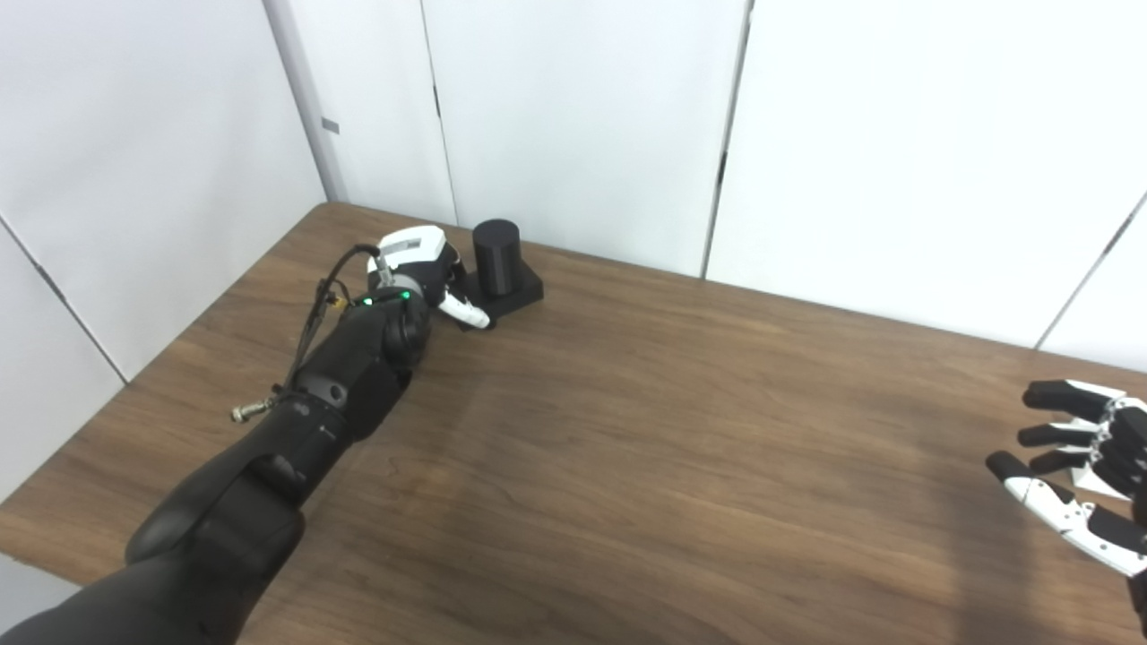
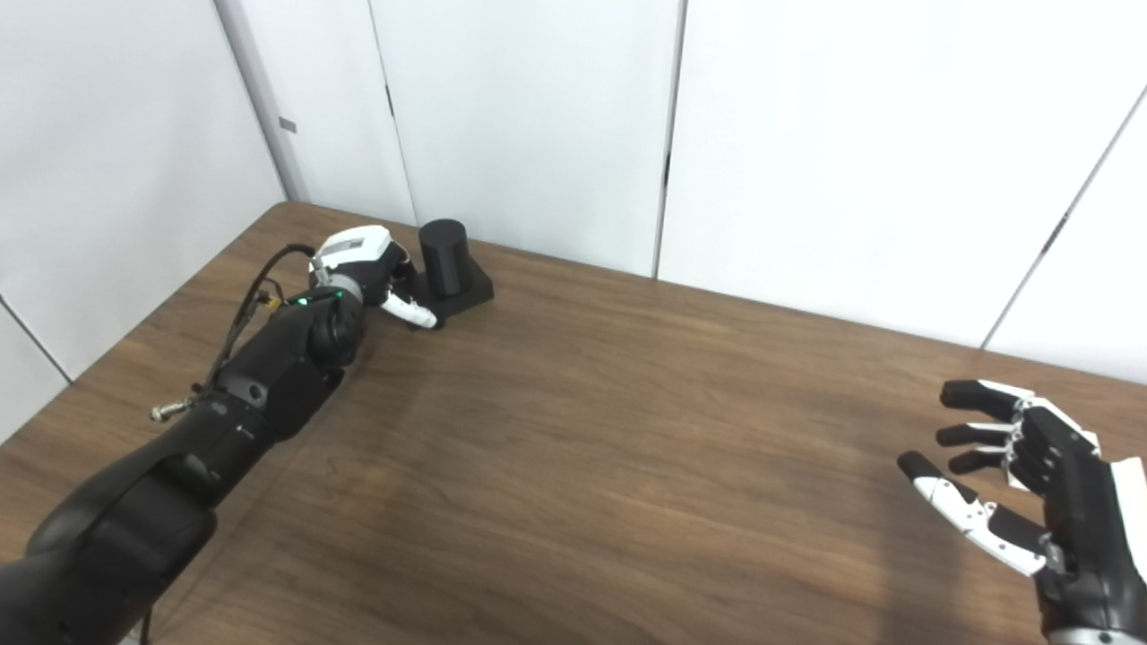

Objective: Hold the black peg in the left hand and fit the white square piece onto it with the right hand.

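1. Left hand (image 2: 363, 269) reaches to the far left corner of the table (image 2: 627, 466); its fingers touch the base of the black peg (image 2: 445, 255). Whether it grips: cannot tell.
2. Peg stands upright just beyond the hand, near the white wall panels (image 2: 538, 116).
3. Right hand (image 2: 1030, 484) hovers well apart, fingers spread, holding nothing.

Bright, even overhead light; soft diffuse shadows on dark brown wooden table (image 1: 627, 430). Mild sheen near table's middle. Slightly soft focus, wide-angle stretch at edges.
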